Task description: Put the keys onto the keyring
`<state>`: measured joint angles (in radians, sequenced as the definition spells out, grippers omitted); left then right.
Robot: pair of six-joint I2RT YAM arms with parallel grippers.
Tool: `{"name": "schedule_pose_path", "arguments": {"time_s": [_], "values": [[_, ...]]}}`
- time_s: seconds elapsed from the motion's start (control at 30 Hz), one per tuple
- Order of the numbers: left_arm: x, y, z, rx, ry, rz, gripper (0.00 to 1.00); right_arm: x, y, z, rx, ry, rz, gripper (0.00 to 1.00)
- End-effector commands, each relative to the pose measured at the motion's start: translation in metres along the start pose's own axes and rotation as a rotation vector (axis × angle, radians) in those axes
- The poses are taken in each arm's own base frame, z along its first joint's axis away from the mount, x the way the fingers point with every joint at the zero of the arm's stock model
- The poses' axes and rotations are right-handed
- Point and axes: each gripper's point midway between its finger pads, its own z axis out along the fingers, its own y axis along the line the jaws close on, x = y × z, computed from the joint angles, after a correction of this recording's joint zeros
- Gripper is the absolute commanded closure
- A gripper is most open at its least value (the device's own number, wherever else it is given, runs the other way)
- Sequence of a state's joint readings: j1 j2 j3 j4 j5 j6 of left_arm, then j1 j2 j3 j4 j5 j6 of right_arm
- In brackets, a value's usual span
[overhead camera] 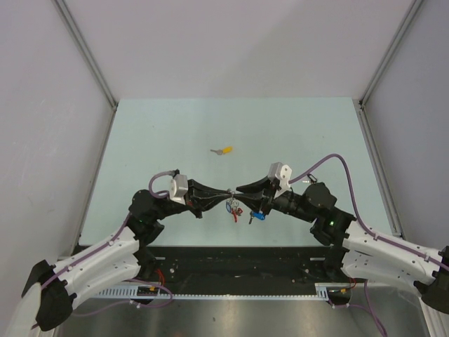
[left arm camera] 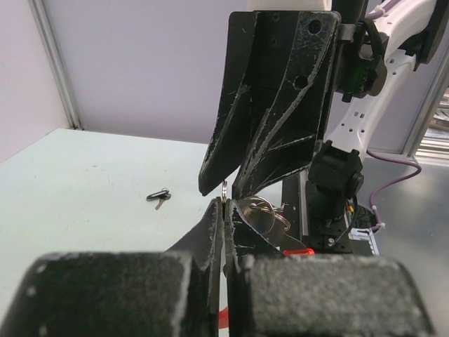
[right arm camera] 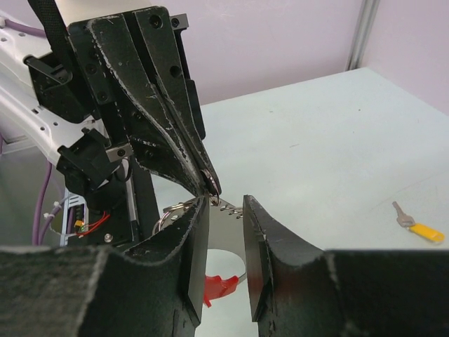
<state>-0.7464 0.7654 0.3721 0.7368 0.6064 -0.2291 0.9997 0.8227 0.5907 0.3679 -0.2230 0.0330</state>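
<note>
Both grippers meet in mid-air over the near part of the table. My left gripper (overhead camera: 226, 194) (left arm camera: 224, 208) is shut on the small silver keyring (left arm camera: 224, 188) (right arm camera: 210, 180), which it holds edge-on at its tips. A short chain (right arm camera: 229, 203), a flat silver piece (right arm camera: 228, 228) and a red piece (right arm camera: 221, 288) hang below the keyring. My right gripper (overhead camera: 237, 190) (right arm camera: 226, 207) has its jaws apart on either side of the keyring's edge. A blue-capped key (overhead camera: 258, 215) lies on the table under the right gripper. A yellow-capped key (overhead camera: 224, 150) (right arm camera: 421, 231) also lies on the table.
The pale green table (overhead camera: 154, 140) is bounded by grey walls on the left, the right and the back. More silver rings (left arm camera: 264, 208) and red bits (overhead camera: 235, 209) hang under the meeting point. The arm bases and cables crowd the near edge.
</note>
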Motion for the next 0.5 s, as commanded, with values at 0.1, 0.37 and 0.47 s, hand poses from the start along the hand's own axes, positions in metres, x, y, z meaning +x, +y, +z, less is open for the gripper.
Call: {"name": "schedule_pose_path", "arguments": {"time_s": [0.1, 0.37, 0.47], "values": [[-0.020, -0.012, 0.004, 0.063, -0.052, 0.027, 1.00, -0.014, -0.004, 0.007, 0.013, -0.060, -0.029, 0.72], [-0.021, -0.017, 0.005, 0.095, -0.047, 0.025, 1.00, -0.008, 0.011, 0.009, -0.099, -0.024, -0.039, 0.82], [-0.020, -0.017, 0.006, 0.101, -0.041, 0.023, 1.00, -0.006, 0.015, 0.011, -0.125, -0.003, -0.036, 0.90]]}}
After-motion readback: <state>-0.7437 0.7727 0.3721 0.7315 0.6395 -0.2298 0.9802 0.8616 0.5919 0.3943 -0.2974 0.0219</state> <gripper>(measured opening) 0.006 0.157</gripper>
